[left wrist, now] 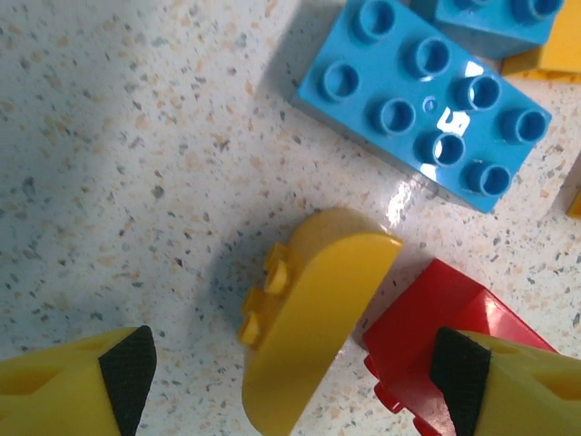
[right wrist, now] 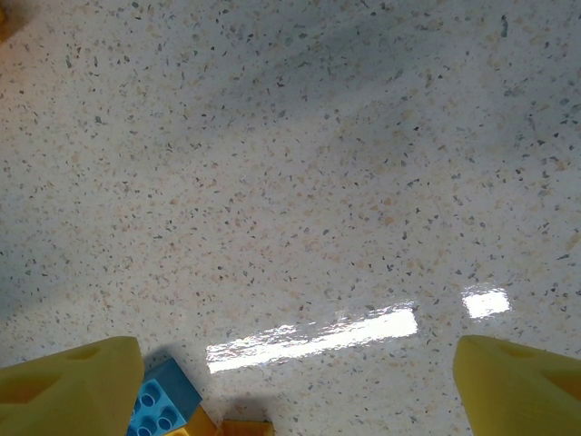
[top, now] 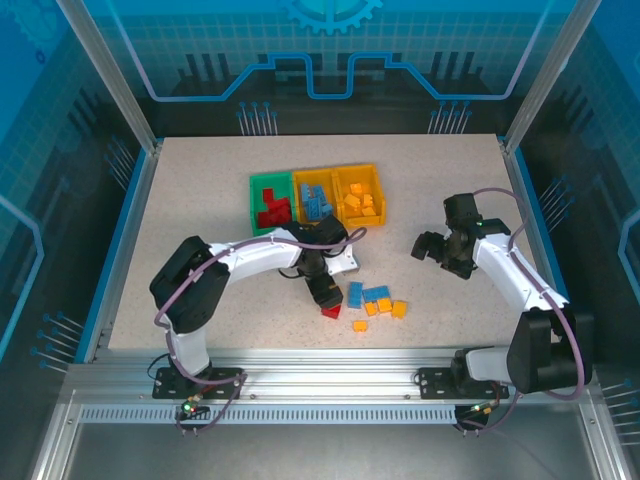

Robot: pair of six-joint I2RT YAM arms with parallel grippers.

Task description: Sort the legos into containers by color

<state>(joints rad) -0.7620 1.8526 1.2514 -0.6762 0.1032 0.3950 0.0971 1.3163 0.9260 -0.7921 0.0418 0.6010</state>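
Left jaws stand spread, a yellow brick [left wrist: 309,313] lying between them and a red brick [left wrist: 425,313] beside one tip; right jaws spread over speckled tabletop [right wrist: 290,182].

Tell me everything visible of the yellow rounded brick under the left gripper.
The yellow rounded brick is glossy plastic, with one curved face and studs facing sideways, so it lies tipped on the speckled table. A red brick seems to touch its right edge. It sits ungripped inside the open left gripper.
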